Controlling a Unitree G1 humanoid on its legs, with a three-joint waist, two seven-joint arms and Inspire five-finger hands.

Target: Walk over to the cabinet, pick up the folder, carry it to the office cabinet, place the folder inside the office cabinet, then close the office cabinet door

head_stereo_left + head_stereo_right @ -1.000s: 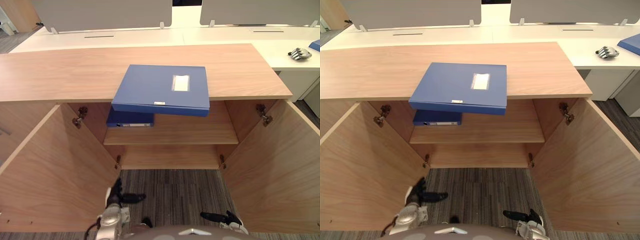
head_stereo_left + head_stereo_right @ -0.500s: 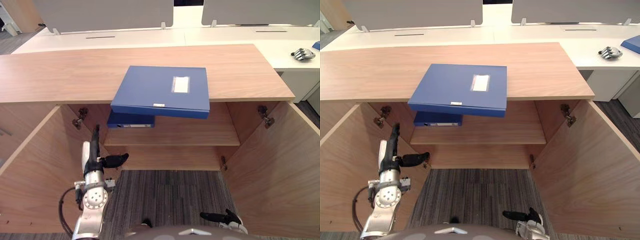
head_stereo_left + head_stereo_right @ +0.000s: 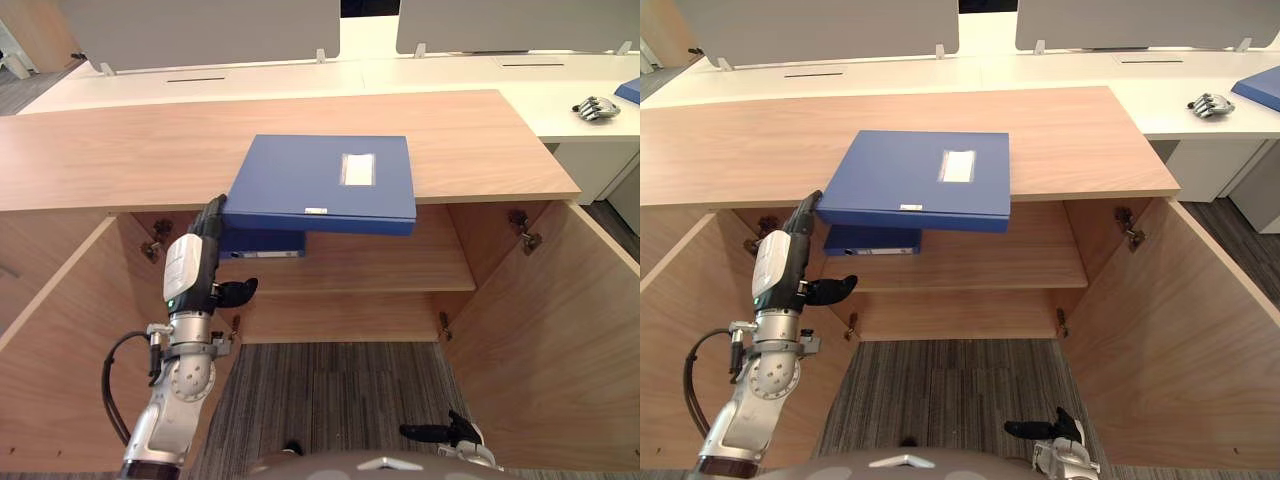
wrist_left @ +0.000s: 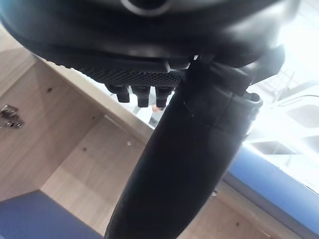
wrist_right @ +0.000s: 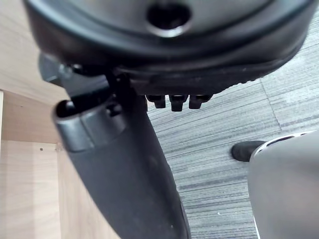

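Note:
A blue folder (image 3: 320,180) lies flat on the wooden cabinet top (image 3: 120,150), its front edge hanging over the open cabinet. My left hand (image 3: 195,265) is raised in front of the cabinet's left side, open, with straight fingers (image 3: 805,212) reaching up to the folder's front left corner and the thumb (image 4: 174,174) sticking out below. I cannot tell whether the fingers touch the folder. My right hand (image 3: 450,435) hangs low over the carpet, open and holding nothing.
A second blue folder (image 3: 262,242) lies on the inner shelf (image 3: 380,265). Both cabinet doors, left (image 3: 60,330) and right (image 3: 560,330), stand wide open toward me. White desks (image 3: 300,75) lie behind, with a spare robot hand (image 3: 597,107) at far right.
My left arm has risen from near the floor up along the left door, until its fingers reach the folder's front left corner. The right hand has stayed low.

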